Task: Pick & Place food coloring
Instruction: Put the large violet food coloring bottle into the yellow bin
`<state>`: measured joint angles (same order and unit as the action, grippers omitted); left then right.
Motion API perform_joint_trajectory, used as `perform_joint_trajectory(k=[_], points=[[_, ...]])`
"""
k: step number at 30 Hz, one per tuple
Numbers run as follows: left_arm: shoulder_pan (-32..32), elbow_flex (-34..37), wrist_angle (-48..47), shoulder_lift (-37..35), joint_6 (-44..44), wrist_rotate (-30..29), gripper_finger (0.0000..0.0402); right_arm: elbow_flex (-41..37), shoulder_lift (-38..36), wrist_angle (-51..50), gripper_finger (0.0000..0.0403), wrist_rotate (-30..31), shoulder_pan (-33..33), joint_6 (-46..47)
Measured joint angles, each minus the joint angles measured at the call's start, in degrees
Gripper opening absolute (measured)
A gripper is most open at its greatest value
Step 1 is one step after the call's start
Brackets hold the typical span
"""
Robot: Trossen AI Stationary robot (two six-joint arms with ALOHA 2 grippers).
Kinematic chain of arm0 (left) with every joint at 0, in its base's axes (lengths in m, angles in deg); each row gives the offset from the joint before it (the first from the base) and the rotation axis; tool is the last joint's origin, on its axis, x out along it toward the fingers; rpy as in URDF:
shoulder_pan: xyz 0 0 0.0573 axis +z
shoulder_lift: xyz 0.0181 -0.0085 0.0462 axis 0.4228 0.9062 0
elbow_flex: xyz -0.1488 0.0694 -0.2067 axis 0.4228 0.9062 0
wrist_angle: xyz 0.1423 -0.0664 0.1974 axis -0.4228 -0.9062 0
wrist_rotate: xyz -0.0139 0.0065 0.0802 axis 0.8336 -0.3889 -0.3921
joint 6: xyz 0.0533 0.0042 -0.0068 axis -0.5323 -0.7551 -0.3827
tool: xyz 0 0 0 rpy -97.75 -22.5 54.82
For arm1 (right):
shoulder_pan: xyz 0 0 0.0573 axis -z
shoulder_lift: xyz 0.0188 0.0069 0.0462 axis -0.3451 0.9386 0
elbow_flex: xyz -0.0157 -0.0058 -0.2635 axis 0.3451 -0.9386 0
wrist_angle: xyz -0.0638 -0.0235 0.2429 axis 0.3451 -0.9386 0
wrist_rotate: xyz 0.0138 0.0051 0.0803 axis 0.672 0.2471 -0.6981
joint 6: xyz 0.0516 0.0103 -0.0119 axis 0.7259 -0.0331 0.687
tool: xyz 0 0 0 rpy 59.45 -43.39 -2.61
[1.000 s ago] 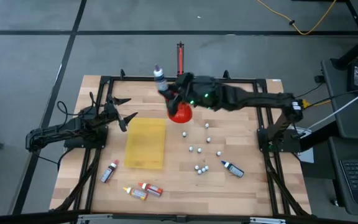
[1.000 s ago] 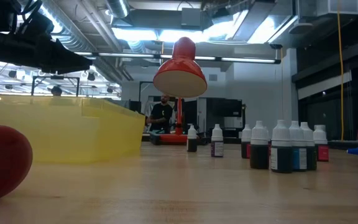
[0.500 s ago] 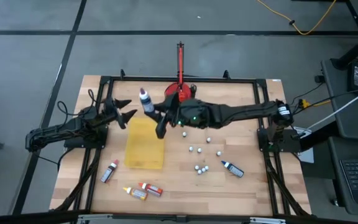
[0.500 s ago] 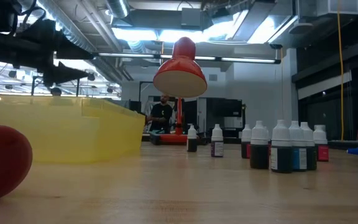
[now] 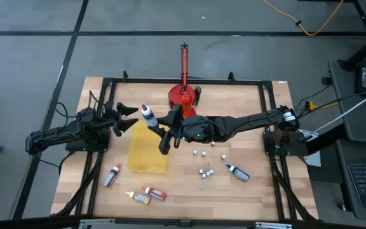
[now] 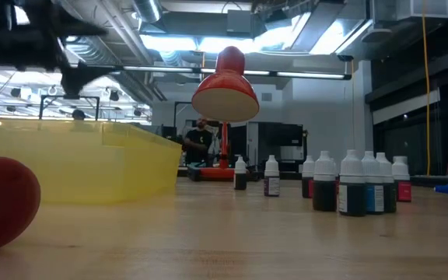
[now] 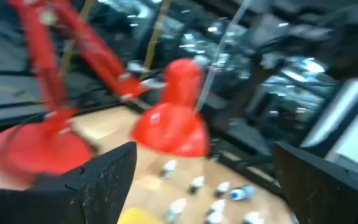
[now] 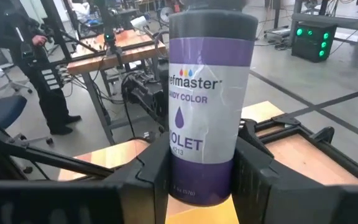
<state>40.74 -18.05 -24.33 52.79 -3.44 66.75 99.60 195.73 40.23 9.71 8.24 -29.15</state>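
Clamping a violet food coloring bottle [image 8: 211, 106] between its fingers, the right gripper [image 5: 161, 124] hangs over the far end of the yellow bin [image 5: 149, 147] on the worktop [image 5: 246, 149]. Just beside it, the left gripper [image 5: 129, 118] hovers with fingers spread wide, empty.

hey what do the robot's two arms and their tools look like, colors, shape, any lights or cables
Both arms are slim, jointed and black. The right arm carries small green lights near its wrist. Each tool has two flat black fingers. Black cables loop by the left arm and trail from the right arm's base.
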Motion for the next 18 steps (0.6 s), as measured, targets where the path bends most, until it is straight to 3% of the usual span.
perform_joint_trajectory(k=[9, 18], points=[[-3.18, -14.39, -7.14, 7.52, -2.01, 5.55, 0.0361, 0.0, -0.68, -1.16, 0.0127, -1.89, -0.15, -1.17], [-7.16, -38.24, -20.24, 23.82, -7.91, 7.01, 0.0361, 0.0, -0.68, -5.63, 0.0127, -4.75, -1.1, -0.85]])
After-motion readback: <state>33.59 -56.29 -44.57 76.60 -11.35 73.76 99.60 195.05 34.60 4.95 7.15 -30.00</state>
